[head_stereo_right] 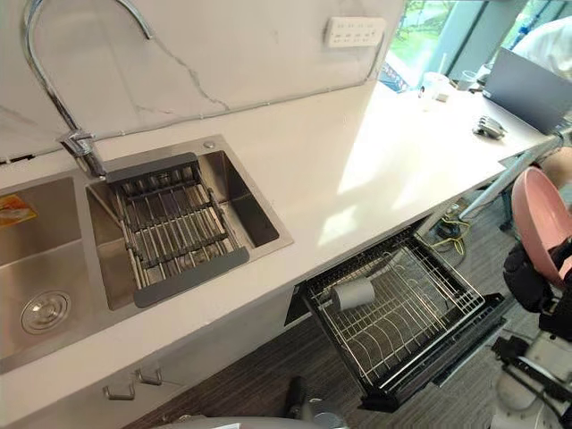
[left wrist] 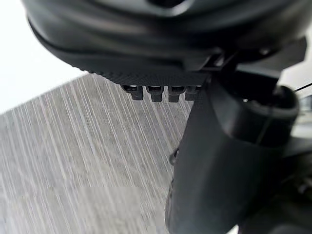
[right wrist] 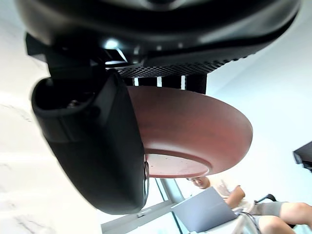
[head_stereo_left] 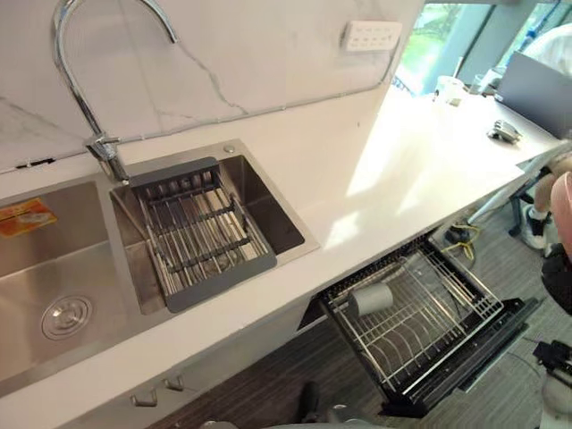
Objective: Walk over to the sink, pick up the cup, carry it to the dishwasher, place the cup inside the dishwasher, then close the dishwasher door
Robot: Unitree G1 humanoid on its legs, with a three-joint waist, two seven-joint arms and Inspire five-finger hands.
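Cup (head_stereo_left: 371,299) is seen lying on its side in the wire rack (head_stereo_left: 429,313) of the dishwasher (head_stereo_left: 474,353), near the rack's back left corner. The rack is pulled fully out from under the counter (head_stereo_left: 375,179) and the dishwasher is left open.

Right robot hand (head_stereo_right: 527,277) is seen at the right edge of the head views, beside the open dishwasher and clear of the counter. A pink bowl (head_stereo_right: 539,214) is held in it. In the right wrist view the bowl (right wrist: 195,131) is gripped between the thumb (right wrist: 92,146) and the fingers (right wrist: 195,80), underside facing the camera.

Left robot hand (left wrist: 161,39) is shown in its wrist view above the grey striped floor (left wrist: 73,161). It is open.

Sink (head_stereo_left: 54,268) is set in the counter at the left, with a dark drain rack (head_stereo_left: 201,228) laid across its right basin and a curved faucet (head_stereo_left: 76,80) behind it. A white socket strip (head_stereo_left: 371,36) is mounted on the marble wall. A laptop (head_stereo_left: 536,89) is stood at the counter's far right end, and a seated person (right wrist: 229,192) is visible there.
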